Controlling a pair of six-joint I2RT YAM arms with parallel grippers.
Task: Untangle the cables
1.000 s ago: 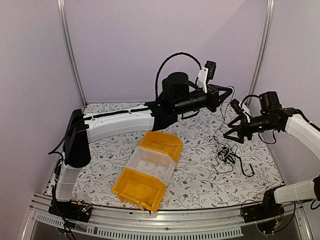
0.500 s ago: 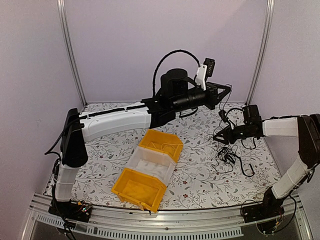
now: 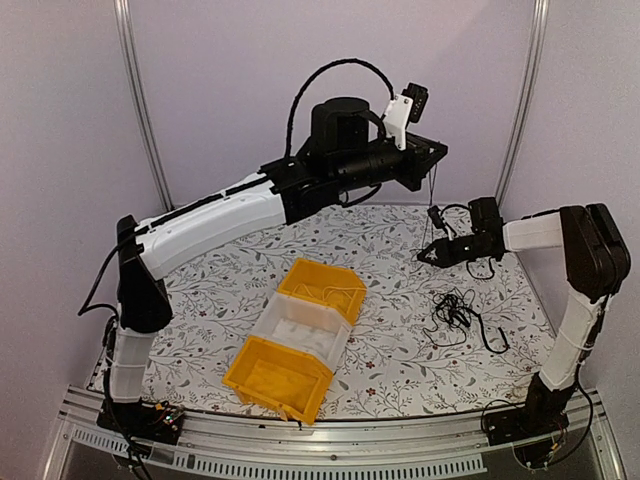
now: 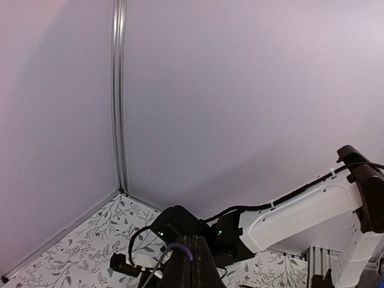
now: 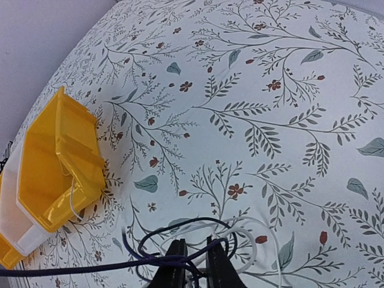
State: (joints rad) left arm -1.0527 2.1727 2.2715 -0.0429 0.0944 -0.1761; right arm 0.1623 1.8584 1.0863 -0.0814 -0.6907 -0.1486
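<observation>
Above the cables (image 3: 455, 312), left pincer (image 3: 432, 160) higher

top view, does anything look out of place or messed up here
Only the cables: a knotted black bunch lies right of the bins, and one strand runs up to the raised left tool. Nothing looks spilled or broken.
</observation>
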